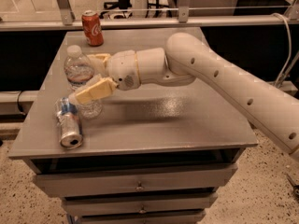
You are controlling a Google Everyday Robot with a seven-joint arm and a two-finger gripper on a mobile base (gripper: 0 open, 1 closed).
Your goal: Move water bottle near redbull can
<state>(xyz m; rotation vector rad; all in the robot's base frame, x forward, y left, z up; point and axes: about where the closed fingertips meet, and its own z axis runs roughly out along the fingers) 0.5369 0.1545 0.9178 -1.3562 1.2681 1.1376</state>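
The water bottle [77,72], clear plastic with a white cap, stands upright at the left of the grey table [187,120]. My gripper [84,78] is open around the water bottle, with one cream finger [93,91] in front of it and the other behind it. The redbull can [69,123], silver and blue, lies on its side near the table's front left corner. The bottle's base is right beside the can's far end. I cannot tell whether the base touches the table or the can.
A red cola can [92,28] stands upright at the table's back left edge. My arm [224,78] reaches in from the right across the table's middle. A metal rail [187,20] runs behind the table. Drawers [140,185] are below the front edge.
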